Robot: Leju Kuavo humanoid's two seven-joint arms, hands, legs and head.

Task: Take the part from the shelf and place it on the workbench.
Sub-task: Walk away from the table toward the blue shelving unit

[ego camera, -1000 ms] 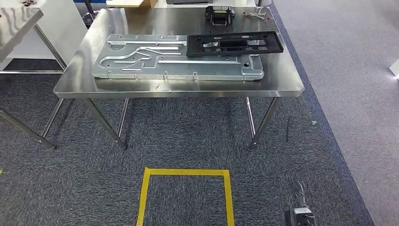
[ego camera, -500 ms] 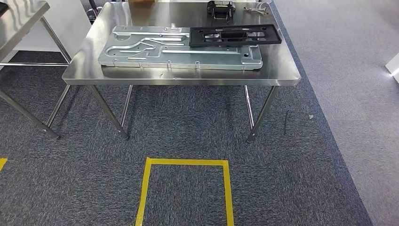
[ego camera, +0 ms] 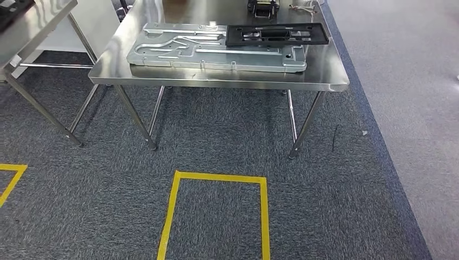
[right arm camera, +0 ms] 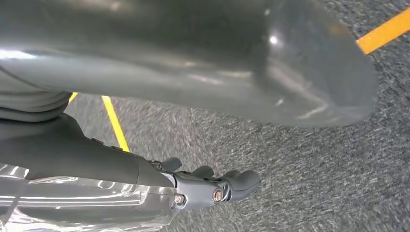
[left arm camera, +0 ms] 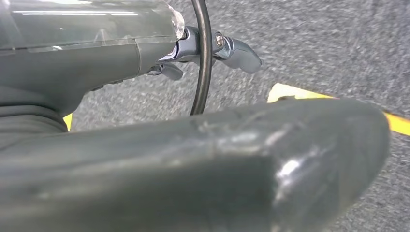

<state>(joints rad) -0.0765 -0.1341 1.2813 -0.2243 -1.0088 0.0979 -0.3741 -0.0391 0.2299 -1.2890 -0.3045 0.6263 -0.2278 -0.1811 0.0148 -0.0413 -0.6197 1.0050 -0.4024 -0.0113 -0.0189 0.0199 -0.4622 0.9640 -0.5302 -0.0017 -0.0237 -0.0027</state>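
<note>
Viewpoint shifted; black slotted part [ego camera: 277,34] lies on workbench [ego camera: 325,67], left hand [left arm camera: 193,159] and right hand [right arm camera: 193,63] empty, uncurled.

The left hand [left arm camera: 212,48] has a thick, glossy dark-grey thumb, scuffed near its tip, a clear plastic cover over its back, and blue-grey fingers with a silver screw. A black cable loops beside that screw. The right hand [right arm camera: 212,191] looks alike (clear cover, screw too).
</note>
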